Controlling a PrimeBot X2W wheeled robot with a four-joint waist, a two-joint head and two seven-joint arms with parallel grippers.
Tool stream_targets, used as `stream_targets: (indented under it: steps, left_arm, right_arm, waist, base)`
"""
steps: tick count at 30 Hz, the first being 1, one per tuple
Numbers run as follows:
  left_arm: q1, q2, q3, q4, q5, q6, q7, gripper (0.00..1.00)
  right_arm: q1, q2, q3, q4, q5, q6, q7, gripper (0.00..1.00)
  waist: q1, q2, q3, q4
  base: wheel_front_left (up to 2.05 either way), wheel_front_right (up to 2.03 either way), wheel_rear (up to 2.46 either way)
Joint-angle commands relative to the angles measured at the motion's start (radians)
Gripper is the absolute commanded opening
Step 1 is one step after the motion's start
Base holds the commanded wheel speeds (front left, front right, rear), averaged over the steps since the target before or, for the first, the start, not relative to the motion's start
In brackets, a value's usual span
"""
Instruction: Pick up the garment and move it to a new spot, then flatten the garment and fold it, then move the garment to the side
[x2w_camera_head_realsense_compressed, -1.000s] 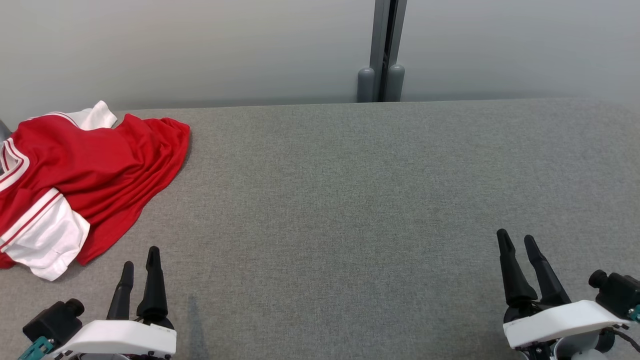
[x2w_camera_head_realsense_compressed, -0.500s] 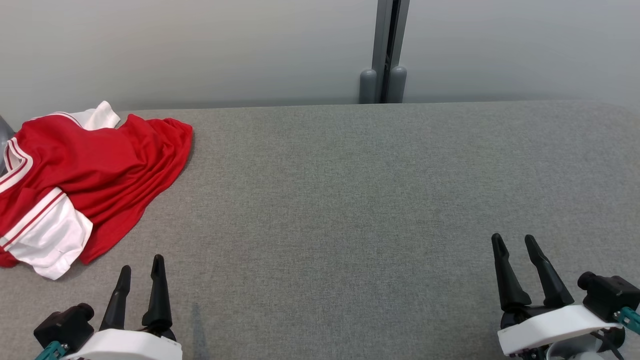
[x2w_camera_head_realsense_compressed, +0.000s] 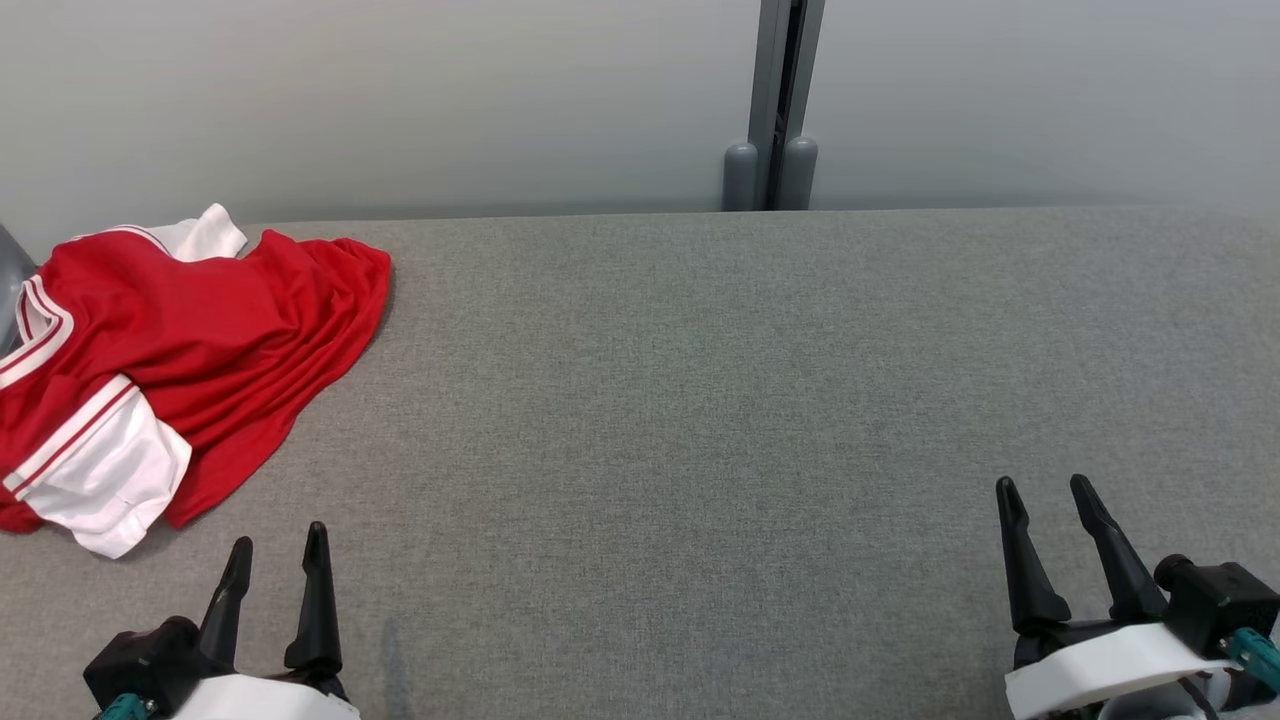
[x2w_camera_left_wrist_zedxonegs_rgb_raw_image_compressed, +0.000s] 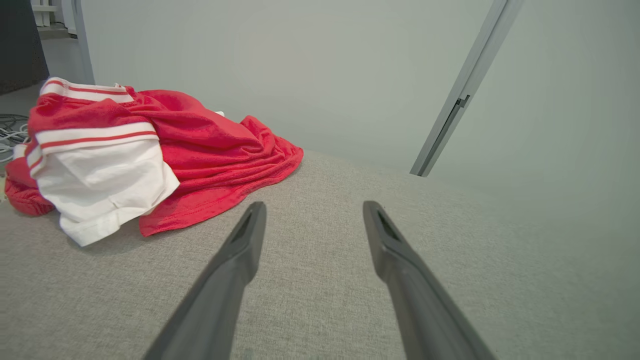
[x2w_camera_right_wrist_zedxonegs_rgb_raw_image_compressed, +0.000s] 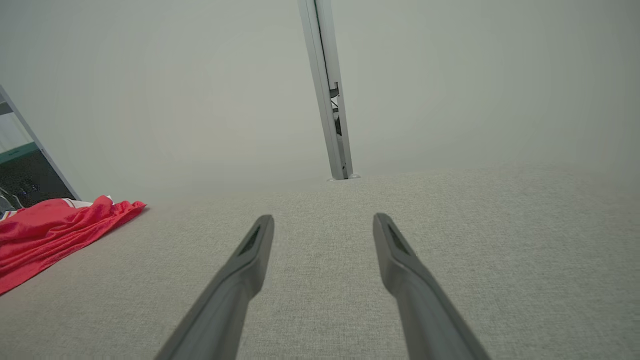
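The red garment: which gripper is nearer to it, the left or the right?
Left. The left gripper is close to the garment, not touching it. The right gripper is far away, across the grey surface.

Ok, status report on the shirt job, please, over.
Left gripper and right gripper open, empty. Red shirt crumpled on table's left, untouched. Nothing blocks it.
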Motion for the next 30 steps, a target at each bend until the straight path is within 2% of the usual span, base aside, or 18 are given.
stream_targets:
  steps: [1,15,30]
  left_arm:
    - [0.009,0.007,0.003,-0.001,0.028,0.004,-0.008,1.0]
    - [0.022,0.002,0.013,0.007,0.121,-0.024,-0.039,1.0]
    - [0.038,-0.011,0.014,0.009,0.226,-0.047,-0.068,1.0]
  right_arm:
    - [0.007,0.0,-0.012,-0.005,-0.034,0.002,-0.007,1.0]
    - [0.028,0.033,-0.05,-0.003,-0.176,0.002,-0.008,1.0]
    - [0.056,0.061,-0.093,-0.007,-0.279,0.002,-0.009,1.0]
  waist:
    - [0.0,0.0,-0.001,0.0]
    - [0.0,0.0,-0.001,-0.002]
    - [0.0,0.0,-0.008,-0.01]
  base:
    - [0.0,0.0,0.0]
    - [0.0,0.0,0.0]
    - [0.0,0.0,0.0]
